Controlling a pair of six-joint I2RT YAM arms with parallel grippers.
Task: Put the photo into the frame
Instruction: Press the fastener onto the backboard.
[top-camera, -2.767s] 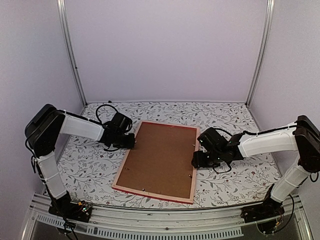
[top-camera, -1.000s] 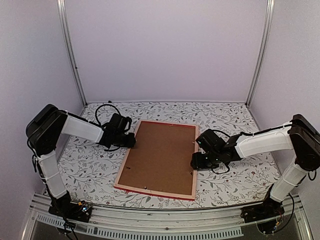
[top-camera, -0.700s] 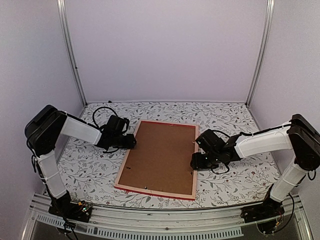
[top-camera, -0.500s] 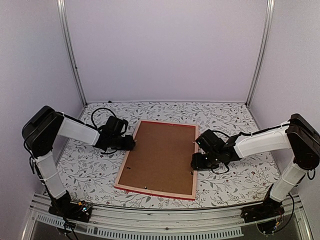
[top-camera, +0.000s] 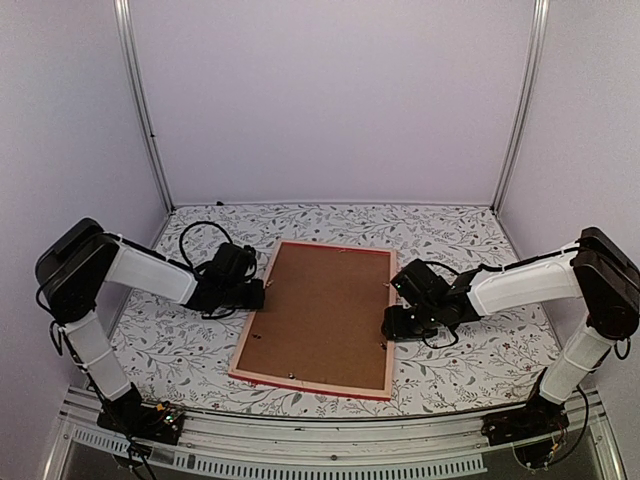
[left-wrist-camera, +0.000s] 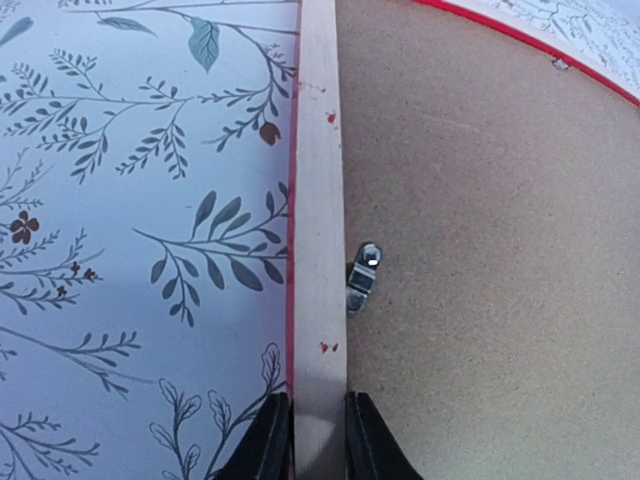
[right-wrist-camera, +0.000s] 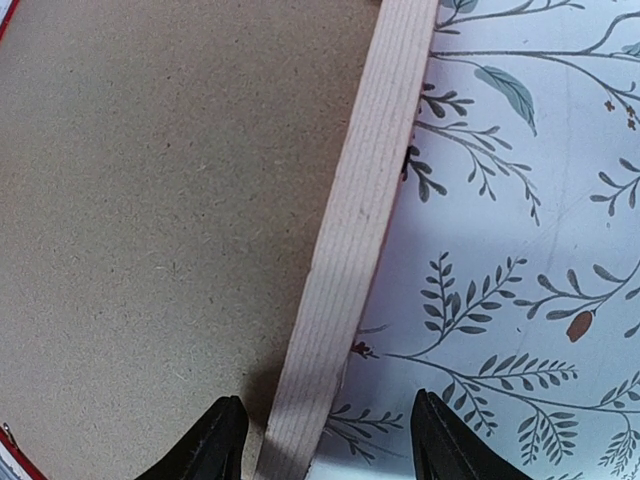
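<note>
Left wrist view shows your left claw pinched on the left rail of the frame. Your right claw straddles the right rail, jaws wide, touching nothing. The frame lies face down on the surface, backing board up.

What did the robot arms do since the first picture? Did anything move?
The left pincer slid along the left rail of the frame toward the near edge of the table, and it now pinches that rail. The frame itself shifted only slightly. The right pincer stayed at the right rail, open on either side of it. The brown backing board stayed in the back of the frame.
</note>
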